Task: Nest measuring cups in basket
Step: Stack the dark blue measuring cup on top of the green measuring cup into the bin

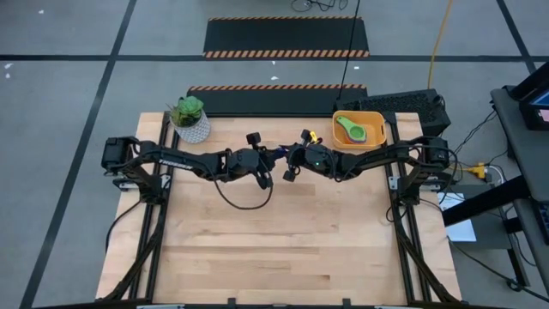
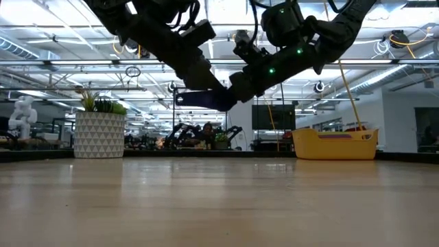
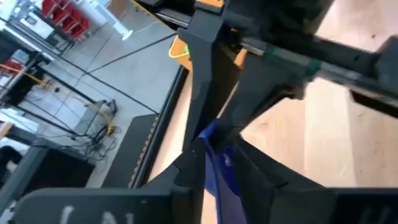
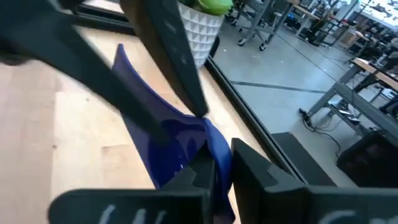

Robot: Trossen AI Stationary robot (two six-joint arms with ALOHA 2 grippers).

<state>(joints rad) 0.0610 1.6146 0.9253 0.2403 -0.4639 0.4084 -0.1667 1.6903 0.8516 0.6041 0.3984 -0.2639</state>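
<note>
Both grippers meet in mid-air over the far middle of the table, on a dark blue measuring cup [image 2: 197, 99] [image 4: 168, 134]. My left gripper [image 1: 271, 172] [image 2: 209, 84] reaches in from the table's left, and my right gripper [image 1: 290, 166] [image 2: 236, 90] from the right. My right gripper is closing on the cup; my left is starting to open. The yellow-orange basket [image 1: 377, 118] [image 2: 335, 145] stands at the far right corner of the table. A green measuring cup [image 1: 349, 130] lies inside it. Other cups show beneath the green one. My left gripper has the dark blue cup between its two fingers [image 3: 217, 177], slanting down from the table's left. Which part of the cup it is on I cannot tell. The cup is lifted clear of the table. My right gripper pinches the cup at the edge of its bowl [image 4: 208, 144], slanting down from the table's right. The flat handle [image 4: 124, 65] [image 2: 186, 98] points away from it, roughly level, toward the table's left.
A white pot with a green plant [image 1: 190, 120] [image 2: 100, 134] stands at the far left corner of the table. The bare wooden tabletop [image 1: 283, 249] spreads below and in front of both arms. A black-and-orange striped mat [image 1: 283, 39] lies on the floor beyond the far edge.
</note>
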